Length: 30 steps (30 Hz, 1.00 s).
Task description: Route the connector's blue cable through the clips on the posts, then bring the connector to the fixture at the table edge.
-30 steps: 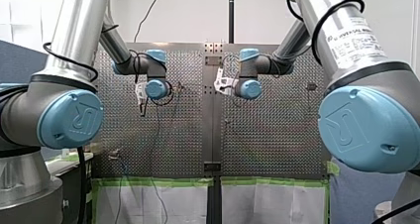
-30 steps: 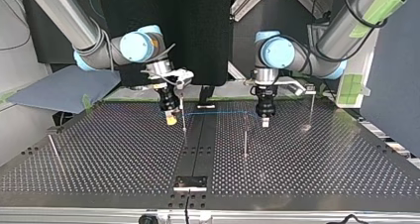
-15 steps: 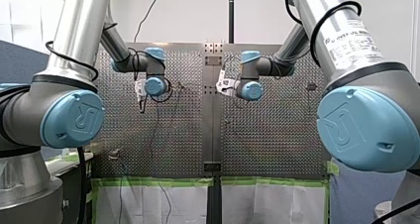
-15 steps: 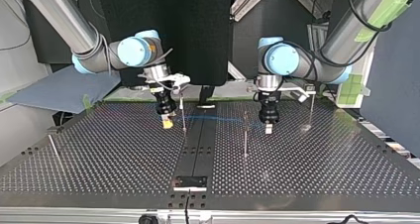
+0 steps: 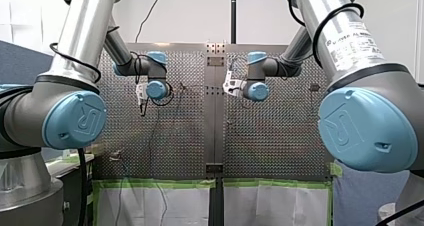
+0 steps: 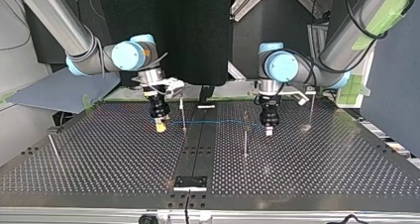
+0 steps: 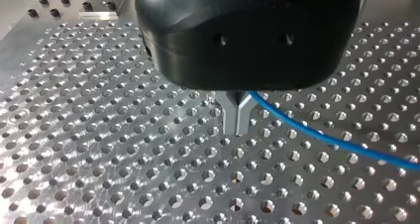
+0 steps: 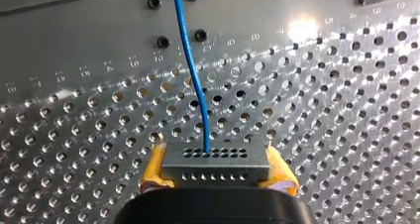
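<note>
Gripping connector [image 8: 214, 160], right gripper [image 8: 217, 171]; cable [image 7: 317, 135], left gripper [image 7: 237, 119]

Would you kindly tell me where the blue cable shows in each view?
Top view: blue cable crosses the middle, level.
Left wrist view: it leaves my left gripper sideways.
Right wrist view: it runs ahead from the connector.
Front view: not discernible.
Shared landmark: perforated table.

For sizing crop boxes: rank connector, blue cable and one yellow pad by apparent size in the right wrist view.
1. connector, largest.
2. blue cable, long but thin.
3. yellow pad, mostly hidden; near the cable in area, so their order is unsure.
</note>
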Each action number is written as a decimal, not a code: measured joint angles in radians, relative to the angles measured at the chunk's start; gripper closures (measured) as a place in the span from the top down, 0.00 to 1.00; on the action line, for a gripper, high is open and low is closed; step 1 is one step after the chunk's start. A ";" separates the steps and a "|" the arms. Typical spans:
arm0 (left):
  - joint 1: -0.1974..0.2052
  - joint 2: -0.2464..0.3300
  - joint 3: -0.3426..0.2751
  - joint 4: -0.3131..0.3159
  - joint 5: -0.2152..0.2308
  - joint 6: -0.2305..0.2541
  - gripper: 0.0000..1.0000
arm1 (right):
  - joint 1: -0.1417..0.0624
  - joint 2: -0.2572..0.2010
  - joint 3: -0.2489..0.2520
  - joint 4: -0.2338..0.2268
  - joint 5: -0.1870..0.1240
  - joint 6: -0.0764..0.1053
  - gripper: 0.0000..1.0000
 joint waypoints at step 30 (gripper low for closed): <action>-0.007 0.020 -0.029 -0.092 0.079 -0.082 1.00 | -0.003 0.003 0.000 0.025 -0.034 -0.007 0.00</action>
